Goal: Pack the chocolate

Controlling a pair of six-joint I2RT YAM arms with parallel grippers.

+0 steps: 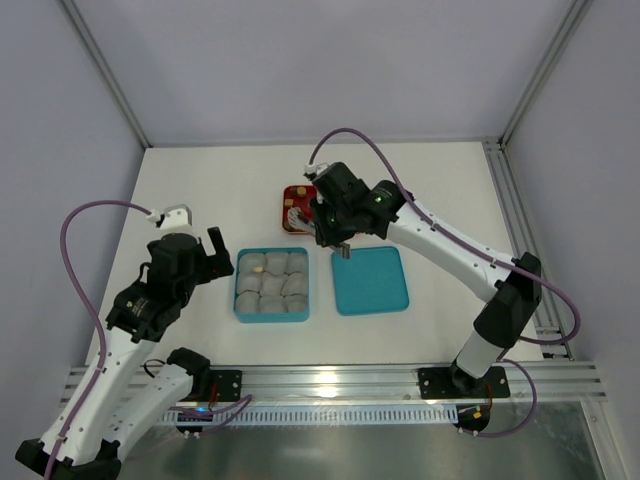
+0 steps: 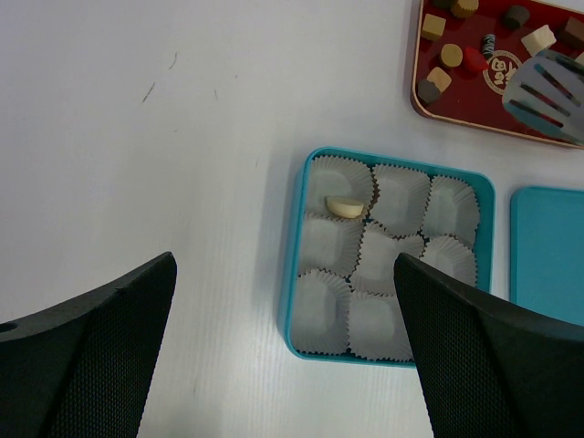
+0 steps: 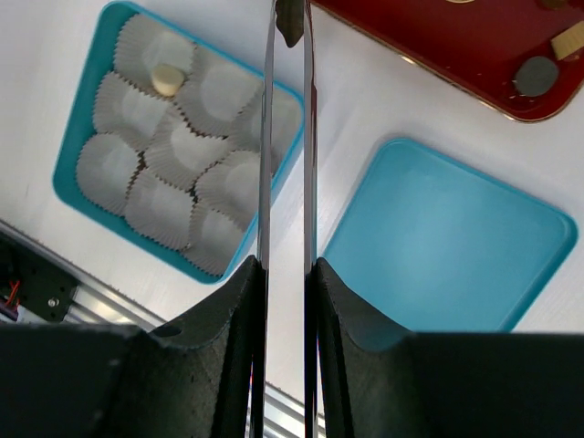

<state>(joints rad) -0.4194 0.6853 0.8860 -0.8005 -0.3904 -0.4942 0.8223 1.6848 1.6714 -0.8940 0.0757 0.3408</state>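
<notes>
Enclosure: pale grey walls [image 1: 300,60] and metal framing around a white table [image 1: 200,190].
Left gripper [image 2: 285,265]: jaws spread wide with nothing between them, hanging over bare table just beside the box's left side.
Right gripper [image 3: 285,274]: clamped on a pair of metal tongs [image 3: 266,137], reaching toward the far middle of the table.
Teal lid [image 1: 369,280]: flat on the table, just right of the box and not touching it.
Teal box [image 1: 272,316]: lidless, square, lined with nine crinkled paper cups [image 2: 401,196] in three rows of three.
Red tray [image 2: 456,100]: beyond the box and lid, toward the far side.
Tongs' blades: pressed nearly together, running out from the fingers. The slotted ends sit over the tray, by its near corner on the box's side.
Tongs' tips: a small dark bit [image 3: 290,26] is pinched there; too small to tell what it is.
Chocolate on tray [image 2: 450,55]: loose tan, dark brown and cream pieces.
Chocolate in box [image 2: 345,207]: one cream piece in a corner cup on the side toward the tray. The other eight cups hold nothing.
</notes>
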